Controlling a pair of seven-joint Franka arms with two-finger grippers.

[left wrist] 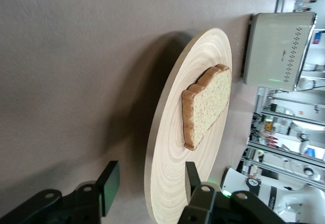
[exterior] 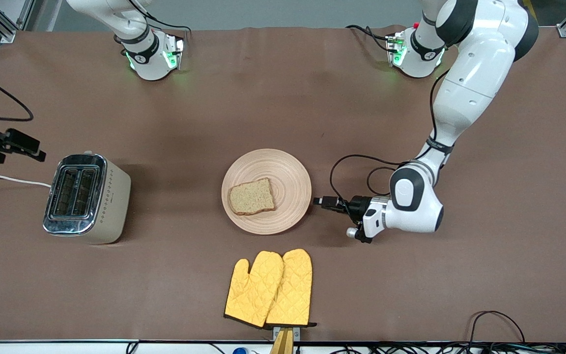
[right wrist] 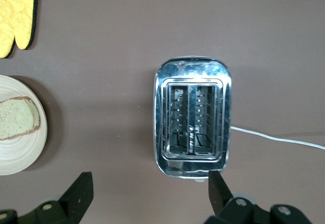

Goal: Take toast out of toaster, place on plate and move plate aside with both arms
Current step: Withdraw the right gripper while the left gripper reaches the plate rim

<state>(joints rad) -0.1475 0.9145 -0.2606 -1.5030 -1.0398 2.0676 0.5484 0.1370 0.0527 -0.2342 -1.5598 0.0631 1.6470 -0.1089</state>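
Note:
The toast (exterior: pixel 252 196) lies flat on the round beige plate (exterior: pixel 288 172) in the middle of the table. My left gripper (exterior: pixel 318 200) is low at the plate's rim on the side toward the left arm's end. It is open, and in the left wrist view its jaws (left wrist: pixel 151 176) straddle the plate's edge (left wrist: pixel 167 193), with the toast (left wrist: pixel 205 104) past them. My right gripper (exterior: pixel 22 145) is up beside the toaster (exterior: pixel 86 196). In the right wrist view it is open (right wrist: pixel 150 183) and empty over the table, next to the toaster (right wrist: pixel 193 117).
Two yellow quilted oven mitts (exterior: pixel 270 287) lie nearer to the front camera than the plate. The toaster's slots are empty, and its white cord (exterior: pixel 8 179) runs off the table at the right arm's end. Cables lie along the table's front edge.

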